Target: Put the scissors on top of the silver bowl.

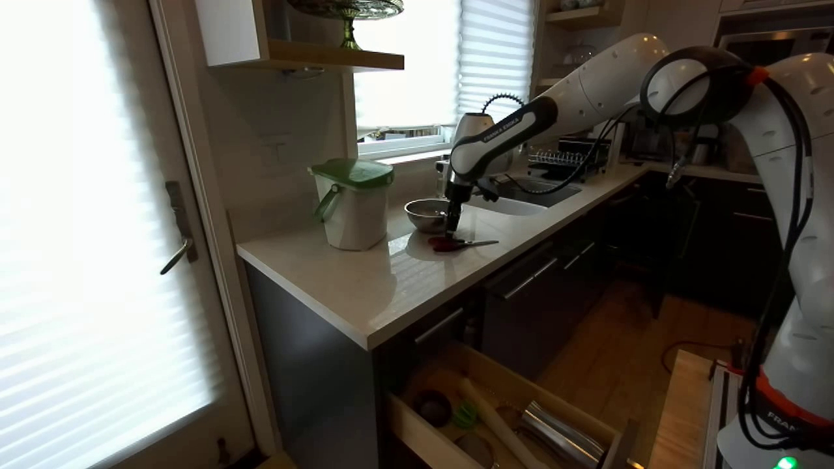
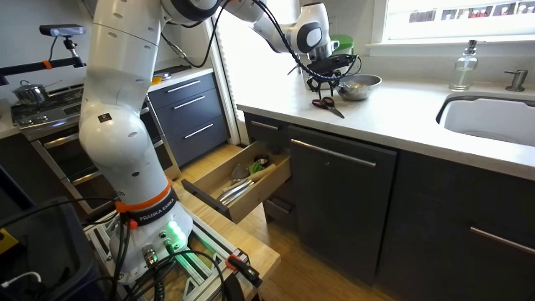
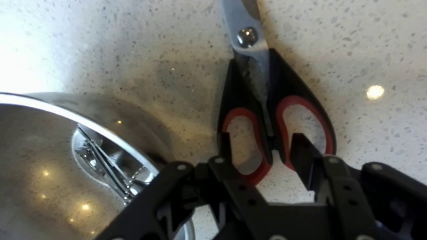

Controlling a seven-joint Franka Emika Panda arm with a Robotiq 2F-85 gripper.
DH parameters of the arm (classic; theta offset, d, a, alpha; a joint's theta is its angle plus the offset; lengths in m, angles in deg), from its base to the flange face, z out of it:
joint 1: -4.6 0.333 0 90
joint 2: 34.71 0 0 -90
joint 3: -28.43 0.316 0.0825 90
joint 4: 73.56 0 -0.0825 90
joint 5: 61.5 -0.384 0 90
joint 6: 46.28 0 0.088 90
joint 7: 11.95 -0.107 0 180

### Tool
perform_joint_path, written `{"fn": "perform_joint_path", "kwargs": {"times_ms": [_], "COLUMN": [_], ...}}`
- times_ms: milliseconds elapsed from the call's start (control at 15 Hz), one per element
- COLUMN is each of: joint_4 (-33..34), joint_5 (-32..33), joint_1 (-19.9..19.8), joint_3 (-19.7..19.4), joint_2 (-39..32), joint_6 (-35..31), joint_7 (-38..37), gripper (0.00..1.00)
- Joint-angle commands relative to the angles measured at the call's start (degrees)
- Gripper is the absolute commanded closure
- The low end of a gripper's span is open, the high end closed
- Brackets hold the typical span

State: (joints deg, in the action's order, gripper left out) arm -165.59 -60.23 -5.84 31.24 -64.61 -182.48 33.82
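One pair of scissors lies flat on the table, its black, red-lined handles slightly spread, between the silver bowl and the table's front edge, blades pointing toward the sink and slanting to that front edge. The claw is right over the handles, its fingers well parted and holding nothing — in the wrist view the fingertip nearer the bowl overlaps the outer side of one loop, while the other overlaps the opening of the second loop. Whether either touches the scissors I cannot tell.

The bowl stands just beside the scissors, farther in from the front edge; thin shiny shapes show inside it, reflections or real things, hard to say. Toward the table's end edge stands the taller white jug with its green lid, and below the table's free front corner a drawer stands open.

The step in hand looks to be the grasp, with lifting and placing not yet done. Next the claw probably needs a slight lowering, then closing across both loops — not catching only one. After that the scissors should rise clear of the bowl's rim before going sideways, and be laid level across it
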Motion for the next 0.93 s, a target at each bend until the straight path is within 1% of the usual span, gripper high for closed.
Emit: {"fn": "perform_joint_path", "kwargs": {"times_ms": [0,67,133,333,467,600,733,800,867], "joint_4": [-0.1,0.2,0.5,0.8,1.1,1.7,2.2,2.4,2.4], "joint_5": [-1.2,-1.5,-1.6,-2.2,-2.4,-2.8,-3.0,-3.1,-3.1], "joint_1": [-0.8,-0.9,-1.0,-1.2,-1.3,-1.6,-1.7,-1.6,-1.5], "joint_3": [0.7,0.8,0.9,1.2,1.3,1.7,1.9,2.1,2.3], "joint_2": [-0.8,-1.1,-1.5,-2.3,-2.8,-3.6,-4.2,-4.4,-4.3], "joint_6": [-1.1,-0.7,-0.4,-0.1,-0.3,0.0,0.8,1.3,1.6], "joint_7": [1.7,1.8,2.0,2.6,3.0,3.7,4.4,4.7,5.1], "gripper": [0.45,0.48,0.47,0.55,0.52,0.52,0.59,0.81,0.81]}}
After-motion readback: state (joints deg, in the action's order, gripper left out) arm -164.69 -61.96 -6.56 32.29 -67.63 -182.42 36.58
